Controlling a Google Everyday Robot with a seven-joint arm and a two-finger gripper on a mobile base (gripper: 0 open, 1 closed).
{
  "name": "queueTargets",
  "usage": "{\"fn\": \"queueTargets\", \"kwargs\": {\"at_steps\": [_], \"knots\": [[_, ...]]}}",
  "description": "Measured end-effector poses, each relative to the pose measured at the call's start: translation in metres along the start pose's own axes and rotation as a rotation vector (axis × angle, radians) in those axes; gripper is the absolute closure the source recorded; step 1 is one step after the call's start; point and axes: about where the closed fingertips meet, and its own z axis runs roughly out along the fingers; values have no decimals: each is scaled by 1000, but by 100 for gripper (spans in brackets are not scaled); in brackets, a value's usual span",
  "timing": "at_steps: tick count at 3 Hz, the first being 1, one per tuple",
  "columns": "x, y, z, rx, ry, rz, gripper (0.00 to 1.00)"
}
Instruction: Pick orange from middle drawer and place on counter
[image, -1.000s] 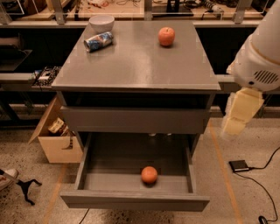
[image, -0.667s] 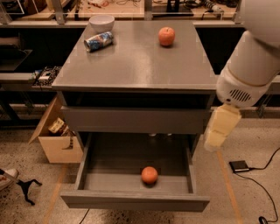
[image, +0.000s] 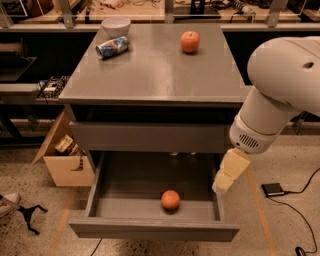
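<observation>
The orange (image: 170, 199) lies on the bare floor of the open middle drawer (image: 125, 190), near its front wall and a little right of centre. The drawer is pulled out below a closed grey drawer front (image: 150, 137). My gripper (image: 223, 181), a pale yellow tip on the white arm (image: 280, 90), hangs over the drawer's right wall, right of the orange and above it, apart from it. The counter (image: 150, 75) is the grey top above.
On the counter stand a redder apple (image: 190, 41) at the back right, a lying can (image: 112, 47) and a white bowl (image: 116, 25) at the back left. A cardboard box (image: 62, 160) sits left of the cabinet. A black device with a cable (image: 273, 189) lies on the floor to the right.
My arm has swung left and down from beside the cabinet's right side, bringing the gripper over the drawer's right wall. The orange has not moved.
</observation>
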Motion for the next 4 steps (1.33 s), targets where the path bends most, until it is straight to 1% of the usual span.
{"fn": "queueTargets", "kwargs": {"at_steps": [1, 2, 3, 4], "knots": [[0, 0, 0, 0, 0, 0, 0], [-3, -5, 15, -13, -29, 39, 0], [-13, -15, 50, -22, -51, 117, 0], [-23, -20, 90, -1, -87, 226, 0]]}}
